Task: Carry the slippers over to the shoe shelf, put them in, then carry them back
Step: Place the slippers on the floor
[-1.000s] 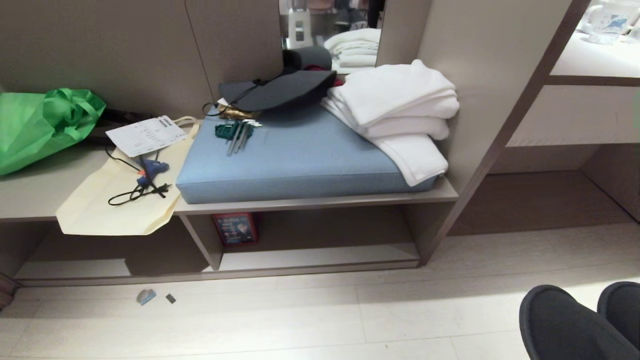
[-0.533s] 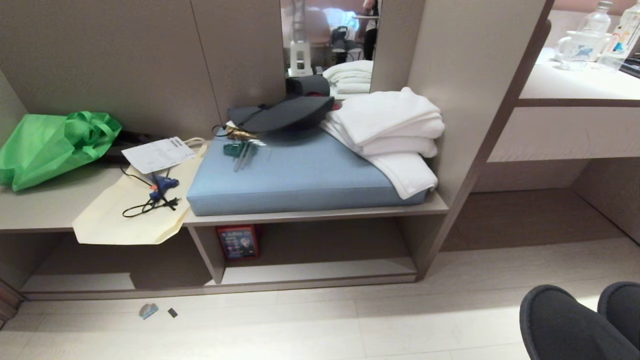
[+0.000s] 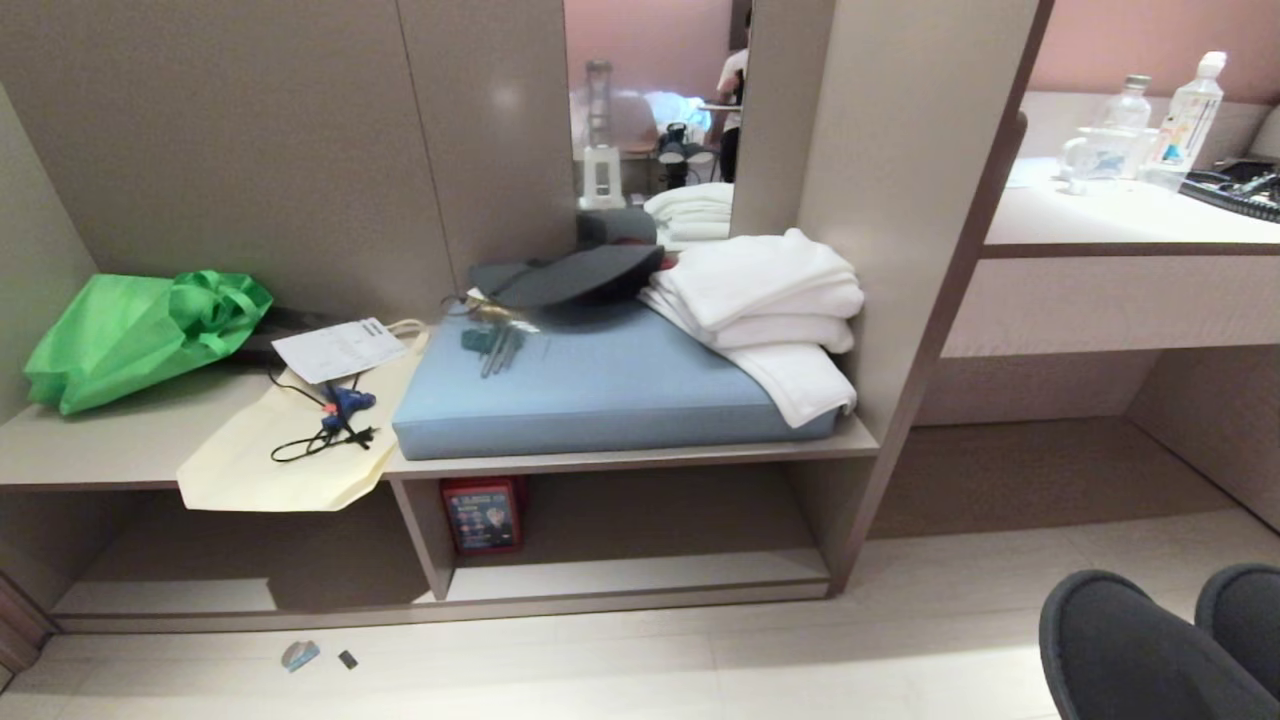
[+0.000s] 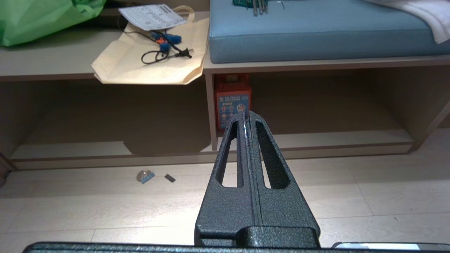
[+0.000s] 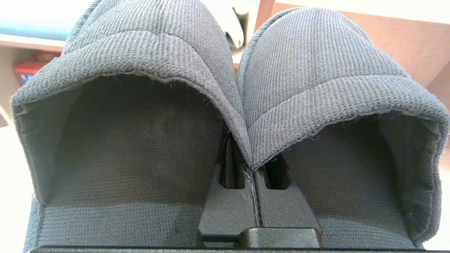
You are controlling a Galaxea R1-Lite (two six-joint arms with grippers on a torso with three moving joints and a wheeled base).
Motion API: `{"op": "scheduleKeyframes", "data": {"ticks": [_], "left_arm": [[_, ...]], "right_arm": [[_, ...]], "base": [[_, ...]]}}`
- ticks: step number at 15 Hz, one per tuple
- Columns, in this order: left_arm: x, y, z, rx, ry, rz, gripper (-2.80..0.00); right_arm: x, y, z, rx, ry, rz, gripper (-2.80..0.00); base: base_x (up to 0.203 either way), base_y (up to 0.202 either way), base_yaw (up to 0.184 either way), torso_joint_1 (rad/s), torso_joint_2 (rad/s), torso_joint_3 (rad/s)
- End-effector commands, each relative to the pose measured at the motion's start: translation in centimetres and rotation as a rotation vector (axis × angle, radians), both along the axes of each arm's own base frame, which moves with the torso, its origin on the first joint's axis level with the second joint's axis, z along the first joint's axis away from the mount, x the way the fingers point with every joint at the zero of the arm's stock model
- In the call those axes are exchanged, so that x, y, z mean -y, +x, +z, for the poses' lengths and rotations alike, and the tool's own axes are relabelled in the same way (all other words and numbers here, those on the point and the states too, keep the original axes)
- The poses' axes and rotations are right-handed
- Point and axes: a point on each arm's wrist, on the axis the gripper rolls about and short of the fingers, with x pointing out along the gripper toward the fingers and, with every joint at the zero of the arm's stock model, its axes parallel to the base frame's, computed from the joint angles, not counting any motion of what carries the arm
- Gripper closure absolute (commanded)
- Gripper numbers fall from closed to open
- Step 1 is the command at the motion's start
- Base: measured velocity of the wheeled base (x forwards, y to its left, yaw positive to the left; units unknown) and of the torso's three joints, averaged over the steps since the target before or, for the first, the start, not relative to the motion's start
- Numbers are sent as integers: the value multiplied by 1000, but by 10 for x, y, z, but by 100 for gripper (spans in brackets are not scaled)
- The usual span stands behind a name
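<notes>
The pair of dark blue-grey slippers [image 3: 1130,650] hangs low at the right of the head view, toes pointing toward the furniture. In the right wrist view my right gripper [image 5: 251,167] is shut on the inner rims of both slippers [image 5: 147,52], pinching them side by side. The shoe shelf [image 3: 640,575] is the low taupe cubby with a pale bottom board under the blue cushion, ahead and to the left of the slippers. My left gripper [image 4: 246,116] is shut and empty, held above the floor and pointing at that cubby [image 4: 334,138].
A red box [image 3: 482,514] stands at the cubby's left end. On the bench are a blue cushion [image 3: 600,390], white towels [image 3: 770,310], a cream bag [image 3: 290,450] and a green bag [image 3: 140,335]. Small scraps [image 3: 300,655] lie on the floor. A desk top [image 3: 1120,215] carries bottles.
The whole scene has slid down in the head view, showing more wall, mirror and desk top: the camera has tilted up. The slippers keep their place in the picture.
</notes>
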Motion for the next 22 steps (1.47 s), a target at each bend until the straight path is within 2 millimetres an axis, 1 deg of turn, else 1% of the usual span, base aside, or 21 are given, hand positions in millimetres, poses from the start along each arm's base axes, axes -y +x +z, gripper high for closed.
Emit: {"op": "scheduleKeyframes", "data": {"ticks": [1, 7, 15, 17, 22], "left_arm": [[0, 0, 0, 1, 0, 0, 0], [0, 0, 0, 2, 11, 0, 0], [0, 0, 0, 2, 13, 0, 0], [0, 0, 0, 2, 17, 0, 0], [0, 0, 0, -5, 38, 0, 0]], "right_arm": [[0, 0, 0, -1, -1, 1, 0], [0, 0, 0, -1, -1, 1, 0], [0, 0, 0, -1, -1, 0, 0], [0, 0, 0, -1, -1, 1, 0], [0, 0, 0, -1, -1, 1, 0]], "base": [[0, 0, 0, 4, 1, 208], [0, 0, 0, 3, 2, 167], [0, 0, 0, 0, 0, 9], [1, -114, 12, 5, 3, 7], [0, -196, 2, 3, 3, 4]]}}
